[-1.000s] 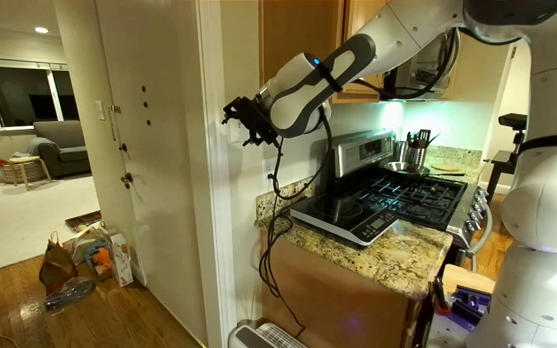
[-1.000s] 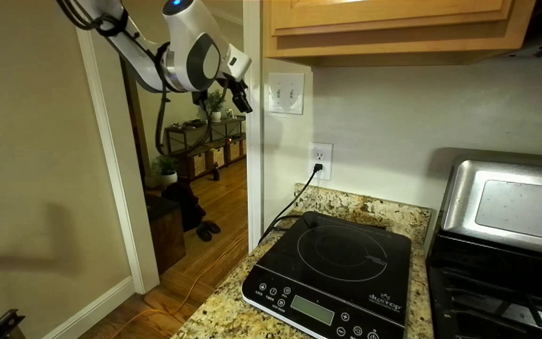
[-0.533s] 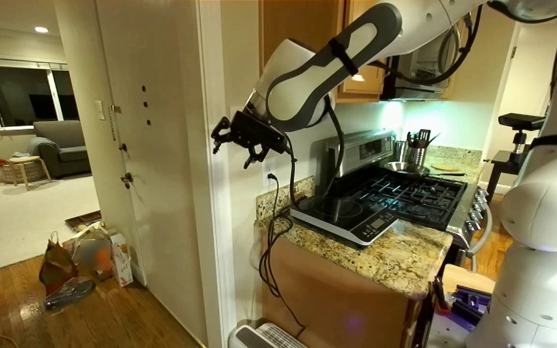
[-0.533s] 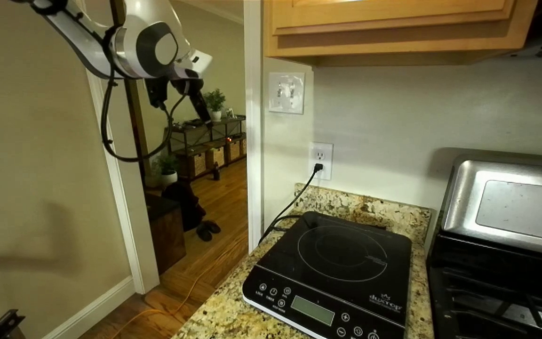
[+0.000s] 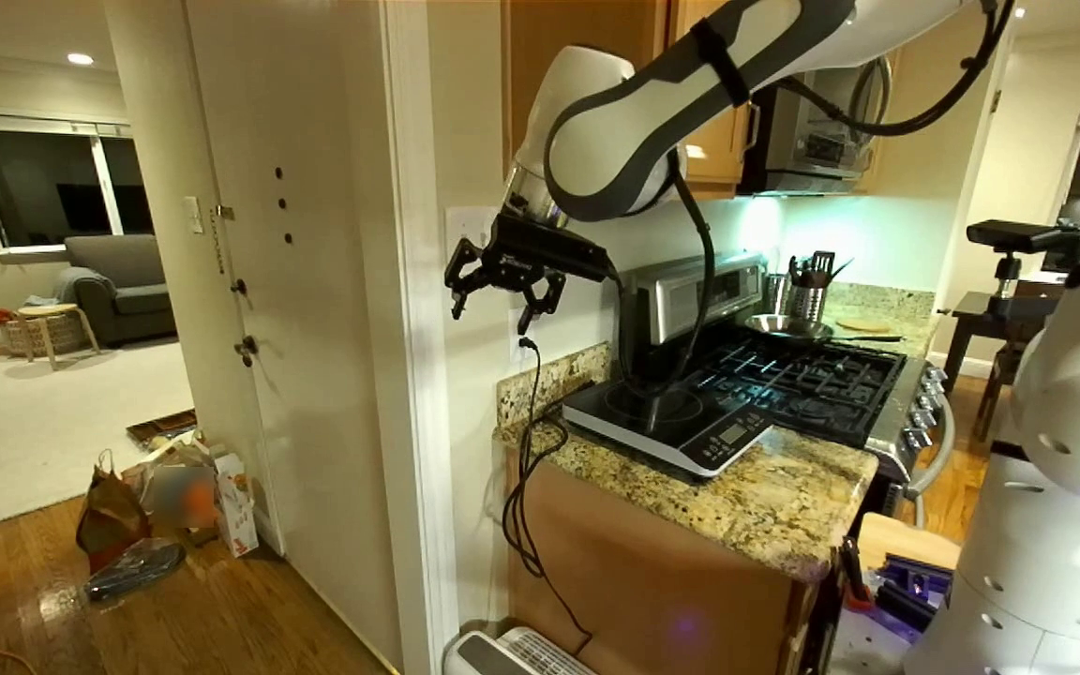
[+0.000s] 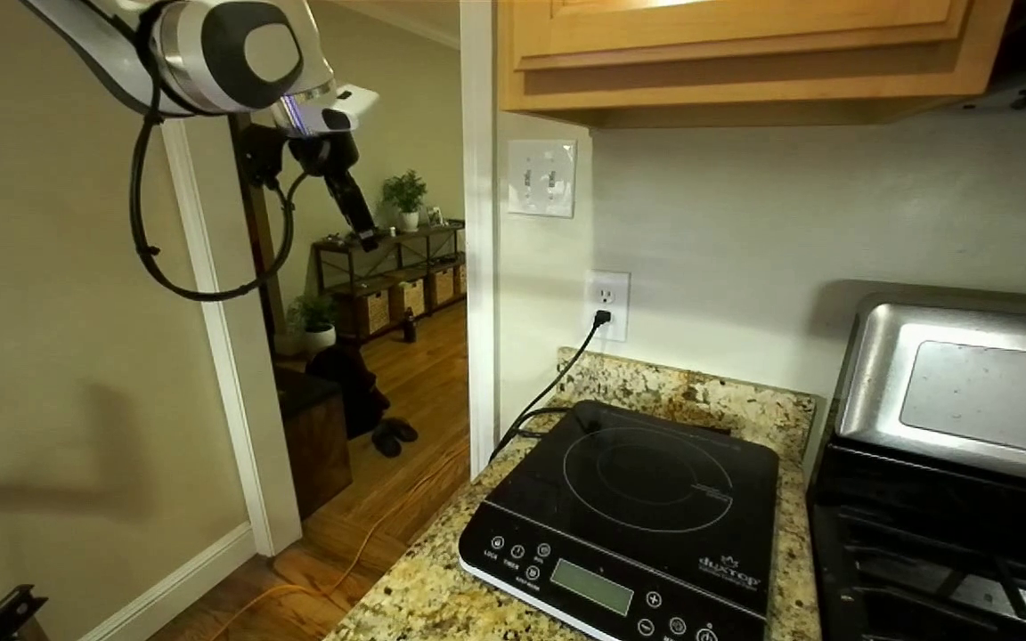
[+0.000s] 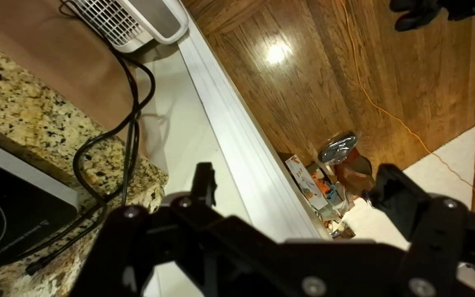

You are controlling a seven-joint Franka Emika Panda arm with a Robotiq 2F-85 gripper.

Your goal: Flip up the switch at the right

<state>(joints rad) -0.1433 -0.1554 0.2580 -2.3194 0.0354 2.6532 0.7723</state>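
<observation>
Kitchen wall (image 6: 745,214): pale, white door trim (image 6: 481,267) along its edge
Switch (image 6: 552,181): right-hand one in the white plate (image 6: 541,178), below the cabinet (image 6: 727,76), above the outlet (image 6: 607,296); too small to read as up or down
Gripper (image 5: 490,321): spread wide, nothing held, tipped downward
Arm (image 5: 615,150): has drawn away from the white plate within the last second, dipping lower
White plate: untouched now; probably a retreat, flip unconfirmed, another push needing fresh approach

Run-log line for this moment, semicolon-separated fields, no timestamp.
gripper: open, empty; target: right switch on wall plate; contact: none, gripper apart from wall plate; switch position: too small to tell; flip: unconfirmed
</observation>
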